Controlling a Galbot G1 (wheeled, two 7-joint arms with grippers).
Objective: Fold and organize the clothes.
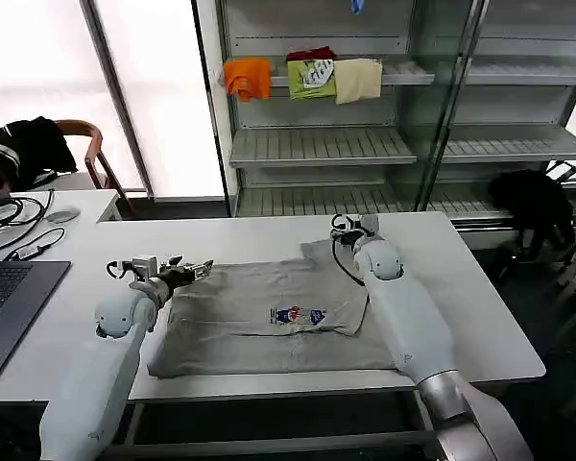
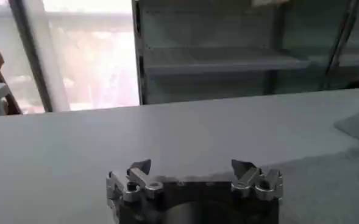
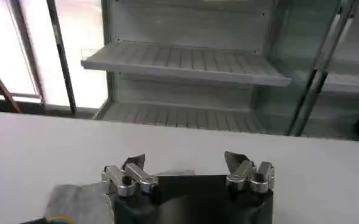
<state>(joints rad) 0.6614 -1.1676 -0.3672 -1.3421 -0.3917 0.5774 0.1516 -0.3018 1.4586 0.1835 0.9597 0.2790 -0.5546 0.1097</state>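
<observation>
Head view: one light grey T-shirt [image 1: 269, 322] with a small multicoloured chest print, spread flat mid-table toward the front edge of the white table [image 1: 480, 317]; two grippers, left gripper [image 1: 194, 271] at the shirt's left edge, right gripper [image 1: 353, 229] at its far right corner. Left wrist view: left gripper [image 2: 192, 170] released, jaws apart above the tabletop, grey cloth [image 2: 356, 128] just beside. Right wrist view: right gripper [image 3: 185, 165] released, jaws apart over a grey cloth corner [image 3: 75, 198].

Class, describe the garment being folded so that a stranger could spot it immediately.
On the white table before the shelves lies a light grey T-shirt, spread between the two pincers. Its small multicoloured chest print distinguishes it from the orange, green and cream garments folded on the shelf.
</observation>
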